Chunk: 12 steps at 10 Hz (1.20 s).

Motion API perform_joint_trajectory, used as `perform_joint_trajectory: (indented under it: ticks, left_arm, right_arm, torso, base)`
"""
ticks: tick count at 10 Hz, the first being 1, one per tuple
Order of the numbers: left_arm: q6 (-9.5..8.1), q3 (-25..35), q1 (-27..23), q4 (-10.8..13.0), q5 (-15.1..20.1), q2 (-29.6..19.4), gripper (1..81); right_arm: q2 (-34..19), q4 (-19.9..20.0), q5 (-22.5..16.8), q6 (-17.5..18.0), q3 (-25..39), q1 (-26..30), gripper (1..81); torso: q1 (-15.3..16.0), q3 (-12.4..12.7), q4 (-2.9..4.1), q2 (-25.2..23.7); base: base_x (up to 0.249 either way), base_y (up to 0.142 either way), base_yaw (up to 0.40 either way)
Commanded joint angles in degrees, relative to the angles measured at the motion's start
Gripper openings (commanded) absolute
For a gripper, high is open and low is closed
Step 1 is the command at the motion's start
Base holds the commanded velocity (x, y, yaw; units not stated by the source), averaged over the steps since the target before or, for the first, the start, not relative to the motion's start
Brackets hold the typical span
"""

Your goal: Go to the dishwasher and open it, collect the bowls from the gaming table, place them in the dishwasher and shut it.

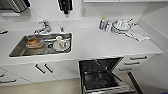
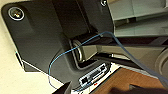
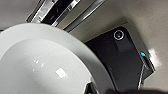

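Head view: you look down on a white table [image 1: 100, 42] with a steel sink [image 1: 17, 48] set into it. In the sink lie a bowl with orange leftovers [image 1: 33, 43] and a white cup on a plate [image 1: 60, 43], and the tap [image 1: 44, 27] stands behind it. At the back right of the table you see a small bottle [image 1: 102, 23], a pile of white dishes [image 1: 121, 26] and a cloth [image 1: 140, 33] just beside them. Under the table, to the right of the white cabinet doors [image 1: 42, 70], the dishwasher [image 1: 100, 75] stands open, its dark inside and the wire rack [image 1: 100, 81] visible.

Left wrist view: you see the robot's dark plate, a thin blue cable [image 2: 125, 50] across it, and pale floor [image 2: 10, 75] beside it. I cannot tell the state of the left tool.

Right wrist view: a white bowl [image 3: 42, 67] shows very large and close, with the shiny edge of the dishwasher door [image 3: 60, 8] beyond it. The right tool seems to be at the bowl's rim, clenched and holding the bowl.
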Motion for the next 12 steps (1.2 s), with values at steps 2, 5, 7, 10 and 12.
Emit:
perform_joint_trajectory:
  ticks: [2, 5, 7, 10, 12]
  left_arm:
    - [0.53, -9.20, 9.01, 1.85, -10.66, 2.20, 81.1]
    - [0.62, -17.02, 13.77, 1.85, -13.82, 7.48, 81.1]
    - [0.53, -20.97, 16.58, 1.85, -16.28, 10.81, 81.1]
    - [1.06, -28.10, 20.19, 1.94, -16.63, 16.53, 81.1]
    - [2.82, -30.37, 22.11, 1.85, -16.55, 18.80, 81.1]
  right_arm:
    - [-3.42, 1.01, -6.28, 4.01, 3.97, 9.84, 1.0]
    - [1.15, 1.10, -8.30, 6.38, 2.74, 16.70, 1.0]
    - [5.27, 1.00, -8.30, 8.22, -0.32, 19.78, 1.0]
    - [13.54, 1.18, -11.46, 9.81, -8.86, 25.05, 1.0]
    - [17.75, 1.27, -14.18, 10.95, -13.25, 28.92, 1.0]
  torso:
    - [-0.02, 0.00, 0.00, 0.00]
    - [-0.02, 0.00, 0.00, 0.00]
    - [-0.02, 0.00, 0.00, 0.00]
    - [-0.02, 0.00, 0.00, 0.00]
    - [-0.02, 0.00, 0.00, 0.00]
  base:
    - [0.000, 0.000, 0.000]
    - [0.000, 0.000, 0.000]
    - [0.000, 0.000, 0.000]
    - [0.000, 0.000, 0.000]
    - [0.000, 0.000, 0.000]
